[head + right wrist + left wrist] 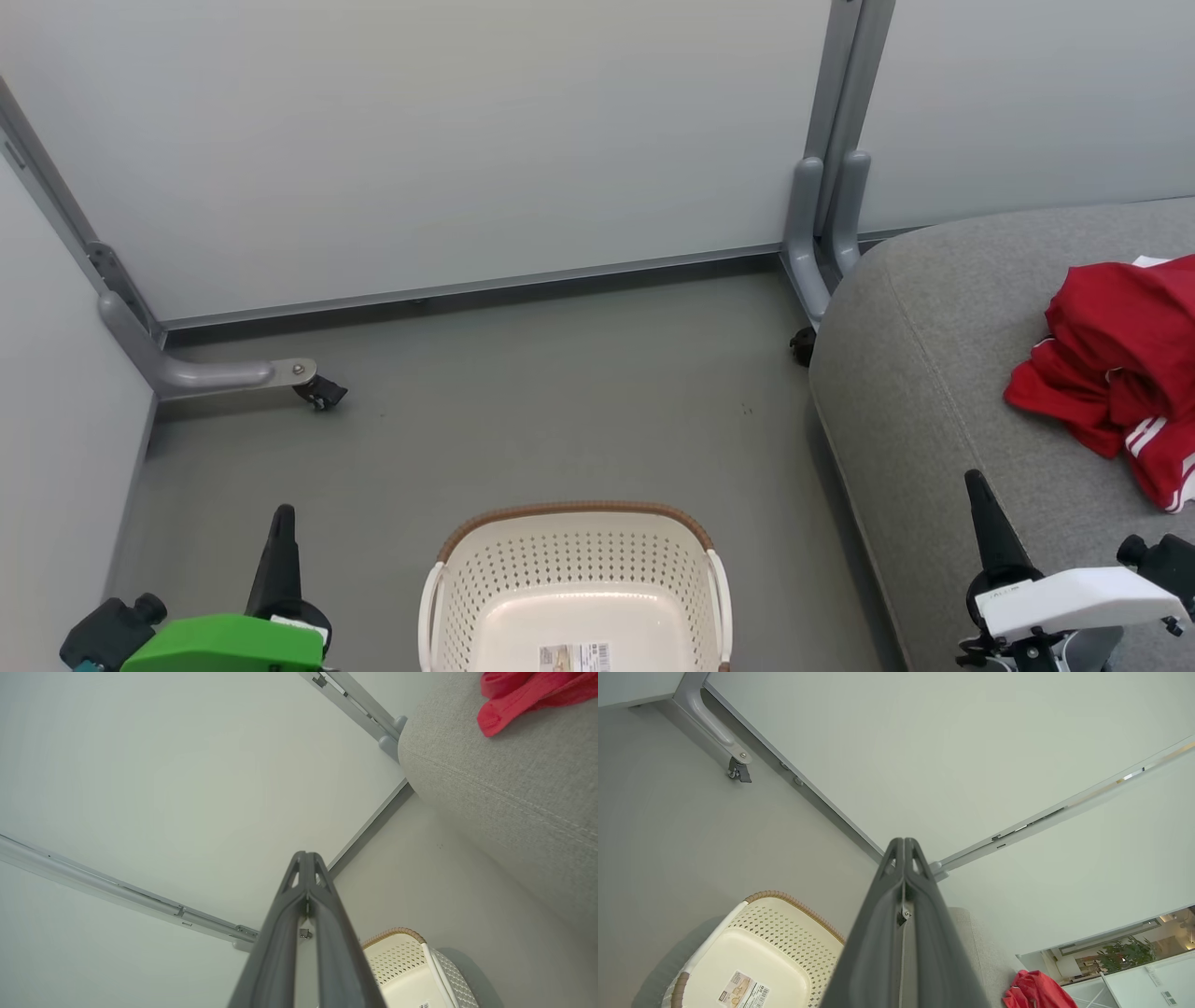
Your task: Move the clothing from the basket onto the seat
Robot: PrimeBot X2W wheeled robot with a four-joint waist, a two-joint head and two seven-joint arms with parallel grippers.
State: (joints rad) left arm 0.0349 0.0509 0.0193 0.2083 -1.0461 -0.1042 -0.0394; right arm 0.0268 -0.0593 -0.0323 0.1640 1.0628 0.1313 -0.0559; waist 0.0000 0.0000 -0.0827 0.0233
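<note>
Grippers first: you have both arms low and drawn back, each at its own bottom corner of the head view, fingers pointing up toward the wall panels point(467, 140). Your left gripper point(283, 515), above its green wrist housing point(224, 649), shows against the grey floor point(560, 392) just left of the basket point(574, 510) and apart from it. Its 2 dark fingers are pressed together along their whole length with nothing between them. The left wrist view shows that seam running up to the tip. Your right gripper point(974, 480), on the white wrist housing point(1074, 597), shows against the near part of the seat point(934, 392). Its 2 fingers are likewise pressed flat together, pinching nothing.

The basket stands on the floor between the 2 grippers, at the bottom centre of the head view, brown rim toward the wall. You can see its cream bottom with a label sticker point(574, 656) on it.

The clothing point(1120, 355) lies on the seat as a crumpled red heap with white stripe trim at its near side, running off the right edge of the head view. It sits ahead of your right gripper and to its right, not touching, with bare grey cushion between them. From your left gripper it is well apart, with the basket and the seat's rounded corner in between. In the right wrist view a red fold lies on the cushion at the upper right corner, far from the fingertips.
</note>
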